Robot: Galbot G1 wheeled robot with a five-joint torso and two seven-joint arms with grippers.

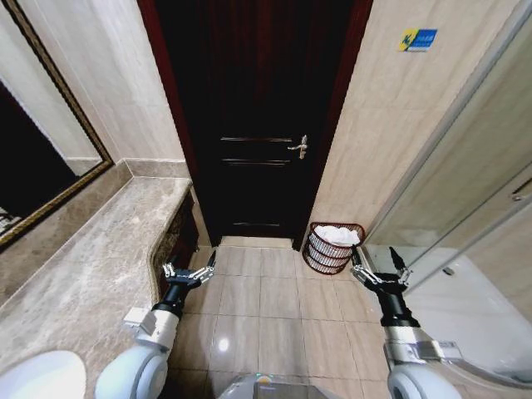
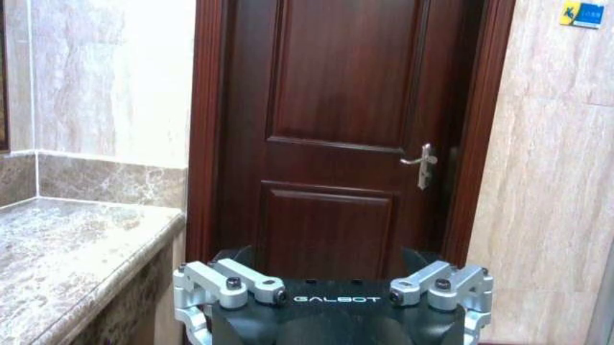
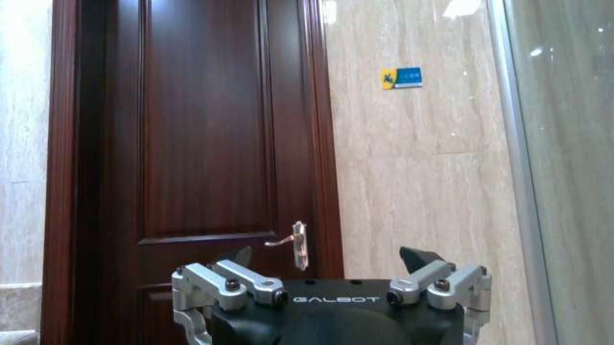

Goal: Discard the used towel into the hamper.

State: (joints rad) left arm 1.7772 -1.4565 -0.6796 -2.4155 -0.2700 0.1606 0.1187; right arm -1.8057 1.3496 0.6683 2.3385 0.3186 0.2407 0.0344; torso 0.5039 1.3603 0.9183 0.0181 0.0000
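- Both grippers were empty, fingers spread wide: left gripper beside the table, right gripper near the hamper.
- Hamper stood on the floor right of the door, white towel already inside.
- Judged: discard done; nothing left to grasp.

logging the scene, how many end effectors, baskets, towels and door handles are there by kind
open metal end effectors: 2, left, right
round dark red-brown wire hamper: 1
white towel in hamper: 1
silver lever door handle: 1
total: 5
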